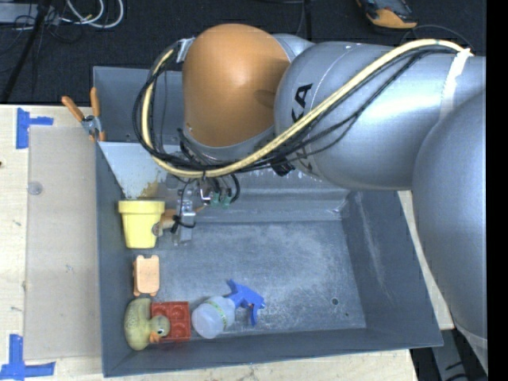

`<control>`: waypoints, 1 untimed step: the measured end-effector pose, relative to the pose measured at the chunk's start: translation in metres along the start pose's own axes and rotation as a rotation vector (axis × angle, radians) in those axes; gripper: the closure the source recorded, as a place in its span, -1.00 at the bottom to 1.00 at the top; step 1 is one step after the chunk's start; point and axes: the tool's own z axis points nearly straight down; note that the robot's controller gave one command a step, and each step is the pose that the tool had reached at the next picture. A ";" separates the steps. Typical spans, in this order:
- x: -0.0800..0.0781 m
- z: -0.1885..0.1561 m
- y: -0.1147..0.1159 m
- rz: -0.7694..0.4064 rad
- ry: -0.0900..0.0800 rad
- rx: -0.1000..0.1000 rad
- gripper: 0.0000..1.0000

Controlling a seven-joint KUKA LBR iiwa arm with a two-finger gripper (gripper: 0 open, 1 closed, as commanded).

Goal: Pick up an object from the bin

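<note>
A smooth, tapered yellow plastic cup [141, 222] lies just left of the arm's jaws in the grey metal bin [302, 268]; their opening cannot be told.

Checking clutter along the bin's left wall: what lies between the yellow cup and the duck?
In the camera view, one small peach block lies between the yellow cup and the duck.

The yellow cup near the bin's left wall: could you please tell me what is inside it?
The yellow cup shows only its outer wall and rim, so its inside is hidden. The end effector stands beside it, toward the bin's middle.
</note>
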 end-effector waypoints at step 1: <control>-0.002 -0.005 -0.001 0.004 -0.008 -0.001 -1.00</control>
